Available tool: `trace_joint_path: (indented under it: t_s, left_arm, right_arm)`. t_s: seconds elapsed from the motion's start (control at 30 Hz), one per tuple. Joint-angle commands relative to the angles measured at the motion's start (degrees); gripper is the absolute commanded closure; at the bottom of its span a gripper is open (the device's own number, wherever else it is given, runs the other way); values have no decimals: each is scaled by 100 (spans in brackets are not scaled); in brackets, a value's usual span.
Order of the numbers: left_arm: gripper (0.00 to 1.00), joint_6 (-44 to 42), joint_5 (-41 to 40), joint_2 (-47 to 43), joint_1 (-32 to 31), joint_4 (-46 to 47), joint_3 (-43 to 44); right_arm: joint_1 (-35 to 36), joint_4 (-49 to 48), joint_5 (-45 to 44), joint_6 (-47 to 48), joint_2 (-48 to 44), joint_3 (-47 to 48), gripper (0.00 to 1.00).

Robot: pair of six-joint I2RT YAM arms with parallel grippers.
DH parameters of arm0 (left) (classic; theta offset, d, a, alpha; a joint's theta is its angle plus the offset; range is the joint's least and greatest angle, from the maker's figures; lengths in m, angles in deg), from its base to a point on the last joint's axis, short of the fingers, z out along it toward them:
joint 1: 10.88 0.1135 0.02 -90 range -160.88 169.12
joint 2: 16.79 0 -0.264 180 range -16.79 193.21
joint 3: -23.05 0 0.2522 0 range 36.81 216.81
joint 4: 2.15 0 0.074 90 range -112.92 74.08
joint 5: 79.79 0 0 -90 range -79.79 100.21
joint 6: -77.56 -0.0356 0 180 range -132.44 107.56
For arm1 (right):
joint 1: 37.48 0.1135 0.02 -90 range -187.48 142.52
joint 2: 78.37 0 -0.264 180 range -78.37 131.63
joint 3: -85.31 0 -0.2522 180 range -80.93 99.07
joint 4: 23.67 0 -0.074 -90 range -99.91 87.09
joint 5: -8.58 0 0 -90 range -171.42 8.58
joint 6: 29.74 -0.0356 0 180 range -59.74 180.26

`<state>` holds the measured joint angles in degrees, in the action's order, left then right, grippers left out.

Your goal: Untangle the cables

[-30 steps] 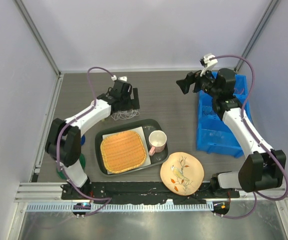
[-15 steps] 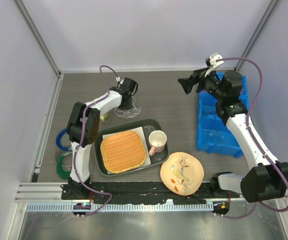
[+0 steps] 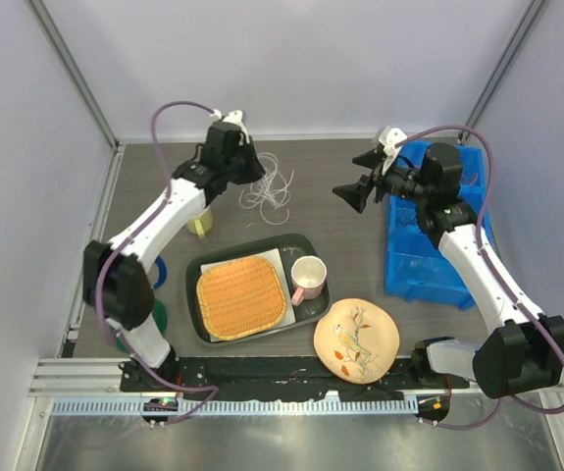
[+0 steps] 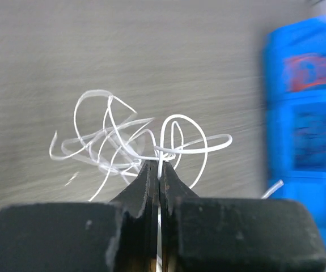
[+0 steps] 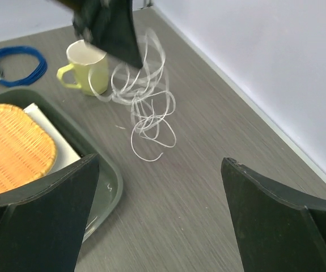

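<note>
The cables [image 3: 270,186] are a loose tangle of hair-thin white wires, hanging off the table at the back centre. My left gripper [image 3: 249,167] is shut on one white strand, and the bunch [image 4: 128,141] dangles beyond its fingertips [image 4: 151,175]. From the right wrist, the cables [image 5: 145,105] trail down from the left gripper [image 5: 109,28] to the tabletop. My right gripper [image 3: 355,188] hovers to the right of the bunch, apart from it, jaws wide open with nothing between them [image 5: 160,164].
A dark tray [image 3: 301,245] holds a wicker mat [image 3: 240,296] and a pink mug [image 3: 308,278]. A painted plate [image 3: 356,339] lies at the front. A yellow mug [image 3: 200,224] stands left of the cables. A blue bin [image 3: 429,245] is at right; coiled blue and green cables at left.
My left gripper closed on the cables and lifted them up and back off the table. The right gripper swung left toward the bunch.
</note>
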<state>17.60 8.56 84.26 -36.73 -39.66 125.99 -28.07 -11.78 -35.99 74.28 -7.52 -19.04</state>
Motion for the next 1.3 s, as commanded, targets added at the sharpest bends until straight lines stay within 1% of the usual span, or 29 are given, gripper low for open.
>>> trace_joint_path:
  t_s: [0.0, 0.03, 0.1, 0.17, 0.2, 0.33, 0.4, 0.5, 0.53, 0.7, 0.8, 0.87, 0.9, 0.93, 1.0, 1.03, 1.07, 1.1, 1.13, 1.17, 1.23, 1.27]
  left_arm:
    - [100, 405, 1184, -999, 18, 1389, -357]
    - [100, 423, 1332, -1087, 18, 1469, -367]
    - [100, 485, 1771, -1281, 18, 1627, -341]
    - [100, 555, 2166, -1404, 18, 1767, -314]
    - [100, 625, 2291, -1439, 18, 1821, -279]
    - [100, 792, 2888, -1492, 18, 1979, -148]
    - [100, 828, 3160, -1510, 18, 1997, -69]
    - [100, 916, 3249, -1553, 18, 2014, 19]
    - [100, 950, 3259, -1571, 18, 2006, 28]
    - [100, 907, 3320, -1721, 27, 1971, 46]
    - [100, 845, 3312, -1817, 27, 1970, 20]
    - [100, 819, 3268, -1853, 18, 1927, 81]
    - [100, 767, 3250, -1861, 18, 1874, 107]
    - [100, 731, 3233, -1870, 18, 1795, 134]
    - [100, 592, 3084, -1940, 18, 1716, 152]
    - [100, 521, 3005, -1967, 27, 1611, 134]
    - [100, 459, 2943, -2002, 18, 1558, 82]
    - [100, 346, 2777, -2063, 27, 1514, 46]
    - [100, 310, 2688, -2098, 18, 1479, -6]
    - [100, 274, 2635, -2125, 18, 1478, -102]
    - [100, 230, 2538, -2187, 27, 1504, -165]
    - [100, 221, 2564, -2187, 27, 1496, -182]
  right_arm:
    - [315, 55, 265, 786, -63, -54, 6]
    - [385, 55, 221, 821, -28, -63, 6]
    - [578, 55, -147, 839, 208, 33, 6]
    - [685, 72, -498, 664, 429, 269, 6]
    - [729, 73, -752, 367, 699, 384, 6]
    - [746, 108, -773, -47, 1306, 894, 9]
    - [747, 3, -650, -241, 1519, 983, 10]
    - [747, -164, -386, -452, 1870, 1115, 11]
    - [738, -243, -281, -653, 2028, 1193, 12]
    - [773, -366, -175, -1050, 2398, 1396, 15]
    - [895, -893, -228, -1567, 2653, 1370, 20]
    - [966, -1017, -61, -1604, 2820, 1457, 23]
    - [1027, -991, -61, -1613, 2933, 1501, 28]
    - [1045, -878, -78, -1596, 2961, 1589, 47]
    - [1054, -798, -322, -1621, 2935, 1642, 69]
    - [1045, -815, -446, -1631, 2882, 1590, 95]
    - [1045, -885, -604, -1631, 2777, 1503, 99]
    - [1045, -1042, -910, -1657, 2672, 1371, 99]
    - [1045, -1461, -1061, -1788, 2393, 1048, 99]
    - [1045, -1666, -1158, -1815, 2259, 897, 99]
    - [1045, -1904, -1264, -1737, 1935, 624, 99]
    - [1054, -1870, -1230, -1640, 1854, 597, 99]
